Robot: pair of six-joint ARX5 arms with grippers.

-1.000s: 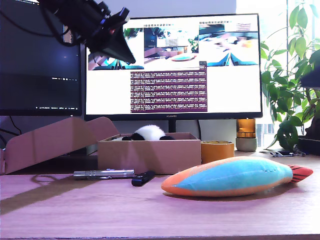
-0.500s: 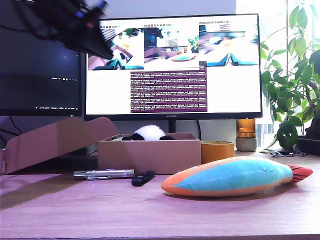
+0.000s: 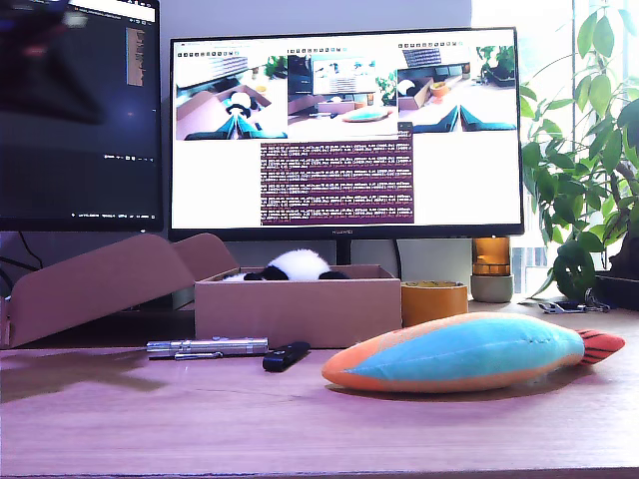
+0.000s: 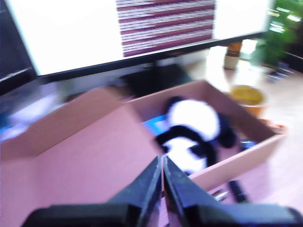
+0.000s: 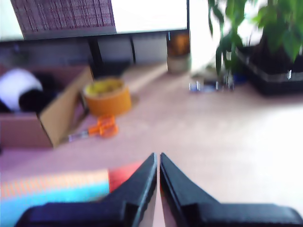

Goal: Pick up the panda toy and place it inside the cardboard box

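The panda toy (image 3: 296,264) lies inside the cardboard box (image 3: 300,311), its white head and black ears showing over the rim. The box's lid flap (image 3: 100,284) hangs open toward the exterior view's left. The first wrist view is blurred; in it my first gripper (image 4: 162,159) is shut on nothing, high above the flap (image 4: 71,156), with the panda toy (image 4: 191,130) in the box (image 4: 236,158) beyond its tips. My second gripper (image 5: 157,155) is shut and empty above the fish's tail end, with the panda toy (image 5: 16,85) and box (image 5: 57,118) well away from it.
A blue-and-orange plush fish (image 3: 464,349) lies in front of the box. A yellow tape roll (image 3: 433,299) stands beside the box, with orange scissors (image 5: 102,126) near it. A silver pen (image 3: 205,347) and a black marker (image 3: 287,355) lie before the box. Monitors stand behind, and a plant (image 3: 589,150) is at the exterior view's right.
The dark arm above the box has swung up and toward the exterior view's left, leaving only a faint blur in that corner. The panda toy and box have not moved.
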